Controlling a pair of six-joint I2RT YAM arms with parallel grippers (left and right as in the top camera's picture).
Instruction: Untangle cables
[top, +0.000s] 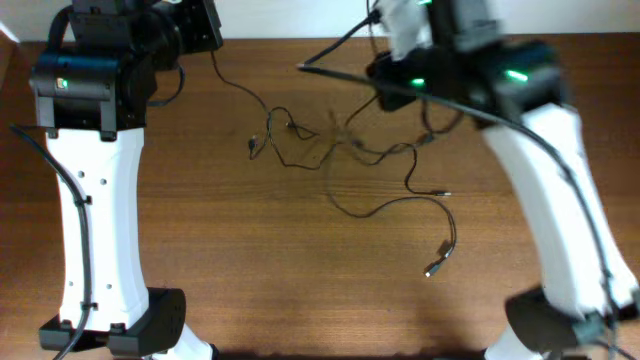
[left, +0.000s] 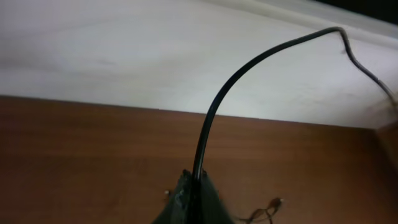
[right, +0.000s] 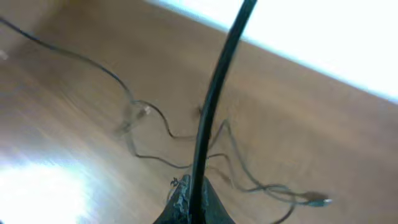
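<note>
Several thin dark cables (top: 345, 150) lie loosely tangled at mid-table, with plug ends at the left (top: 252, 148) and at the front right (top: 433, 268). My left gripper (top: 205, 35) is high at the back left. In the left wrist view its fingers (left: 194, 182) are shut on a black cable (left: 217, 99) that arcs up and to the right. My right gripper (top: 378, 72) hovers above the tangle's back right. In the right wrist view its fingers (right: 193, 190) are shut on a black cable (right: 214, 87), with the tangle (right: 186, 134) and a silvery plug (right: 318, 200) below on the table.
The wooden table (top: 250, 260) has a white wall along its back edge (left: 124, 56). The white arm columns stand at the left (top: 95, 200) and right (top: 570, 200), each with thicker black arm cables. The arm bases sit at the front corners.
</note>
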